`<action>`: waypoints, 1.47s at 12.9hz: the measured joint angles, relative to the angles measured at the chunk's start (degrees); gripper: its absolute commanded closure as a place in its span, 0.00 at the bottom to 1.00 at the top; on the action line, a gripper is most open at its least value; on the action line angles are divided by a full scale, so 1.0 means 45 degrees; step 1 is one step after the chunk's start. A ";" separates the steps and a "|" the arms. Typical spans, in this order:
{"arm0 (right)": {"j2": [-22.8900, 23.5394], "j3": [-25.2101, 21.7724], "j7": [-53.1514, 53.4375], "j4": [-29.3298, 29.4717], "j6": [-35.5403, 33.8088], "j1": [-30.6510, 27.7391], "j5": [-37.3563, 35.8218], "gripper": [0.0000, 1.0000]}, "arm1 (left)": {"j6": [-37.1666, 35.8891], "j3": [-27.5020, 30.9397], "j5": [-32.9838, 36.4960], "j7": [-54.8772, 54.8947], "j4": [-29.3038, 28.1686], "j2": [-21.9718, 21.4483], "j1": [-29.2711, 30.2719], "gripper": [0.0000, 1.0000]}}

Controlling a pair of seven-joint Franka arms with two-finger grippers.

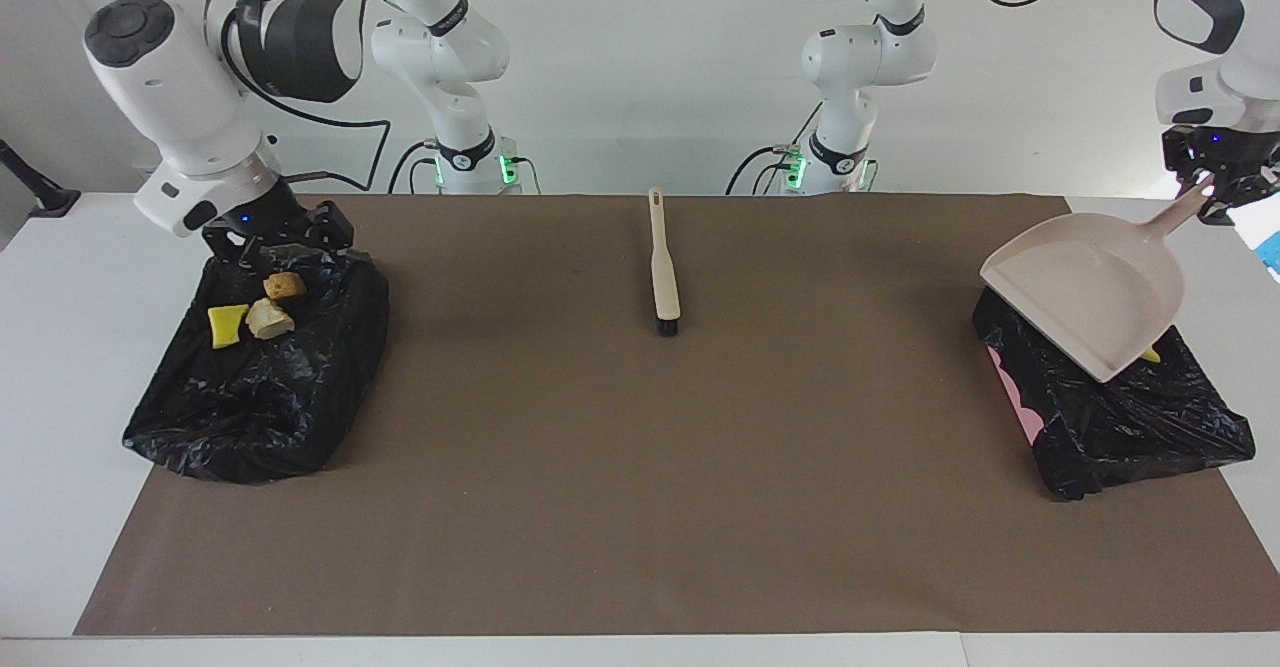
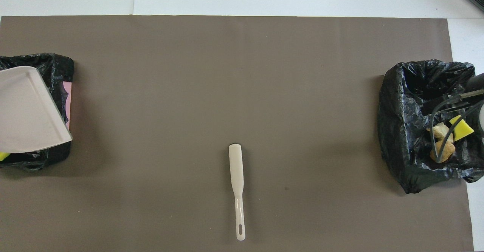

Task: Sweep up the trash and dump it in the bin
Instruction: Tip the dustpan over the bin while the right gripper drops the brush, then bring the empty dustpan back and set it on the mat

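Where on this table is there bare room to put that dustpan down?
The brown mat lies bare between the brush and each black bin bag, and along the edge farthest from the robots. It is crowded only at the ends, where the left gripper holds the dustpan.

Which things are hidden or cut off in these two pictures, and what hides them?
- Trash in the bin at the left arm's end: the dustpan covers it in both views; only a yellow scrap peeks out.
- Left gripper, shut on the dustpan handle: outside the overhead view.
- Right gripper: over the other bin; in the overhead view only its fingers, cables and part of the wrist show, at the frame edge.
- Brush bristles: unseen from overhead.
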 measured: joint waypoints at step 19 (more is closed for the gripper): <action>-0.0502 0.1102 0.3237 0.1975 -0.2400 0.0125 0.0110 0.00 | 0.3514 -0.9189 -0.1379 -2.3400 0.2534 0.6440 -0.1877 1.00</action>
